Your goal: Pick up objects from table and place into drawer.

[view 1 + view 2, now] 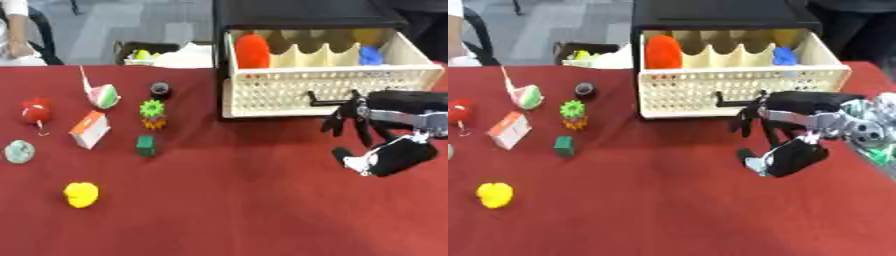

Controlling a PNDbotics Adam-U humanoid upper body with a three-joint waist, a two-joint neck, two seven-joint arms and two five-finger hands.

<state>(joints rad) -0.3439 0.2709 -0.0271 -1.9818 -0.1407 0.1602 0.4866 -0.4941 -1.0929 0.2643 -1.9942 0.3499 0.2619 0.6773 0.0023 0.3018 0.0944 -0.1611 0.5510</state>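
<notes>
open drawer (332,85) ahead, bare red table (245,200) nearside, objects left

Beyond the far edge of the red bench (245,210) stood a dark box (144,51) with yellow-green things inside, on a grey floor (122,22).

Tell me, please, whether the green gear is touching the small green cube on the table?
Apart. In the left eye view, a strip of red tablecloth shows plainly between the green gear and the green cube lying nearer the camera.
</notes>
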